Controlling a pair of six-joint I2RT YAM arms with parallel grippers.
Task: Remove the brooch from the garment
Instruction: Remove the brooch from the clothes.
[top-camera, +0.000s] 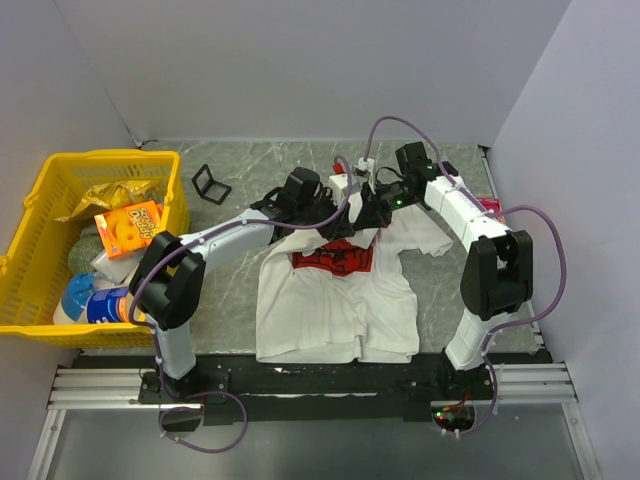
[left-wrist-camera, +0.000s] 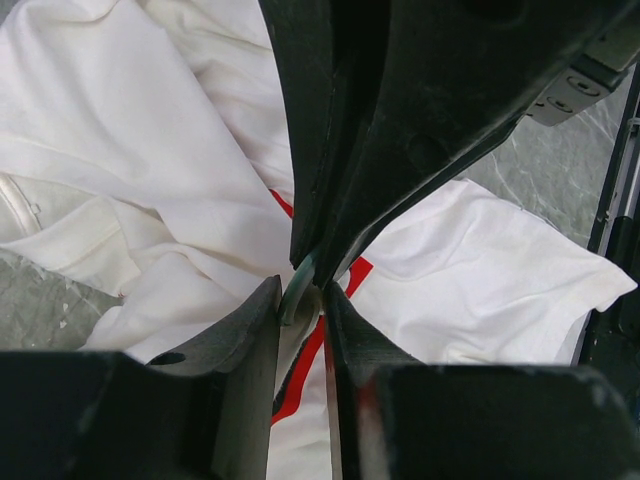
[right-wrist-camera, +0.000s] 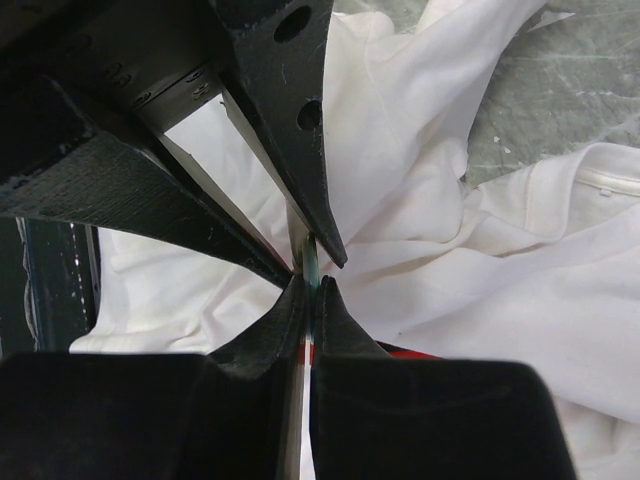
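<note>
The garment (top-camera: 335, 315), a white T-shirt with a red print (top-camera: 338, 260), lies flat on the table, its top bunched up under both grippers. The brooch (left-wrist-camera: 297, 290) shows only as a thin greenish disc seen edge-on (right-wrist-camera: 312, 262); the top view hides it. My right gripper (right-wrist-camera: 311, 288) is shut on its edge, coming in from the right (top-camera: 368, 207). My left gripper (left-wrist-camera: 302, 305) faces it from the left (top-camera: 348, 212). Its jaws stand narrowly apart around the same disc and some cloth, and the disc leans on the left finger (left-wrist-camera: 262, 315).
A yellow basket (top-camera: 30, 240) full of packets and bottles stands at the left edge. A small black frame (top-camera: 210, 182) lies on the grey table behind the left arm. Something small and red (top-camera: 491, 207) sits by the right wall. Cables loop over both arms.
</note>
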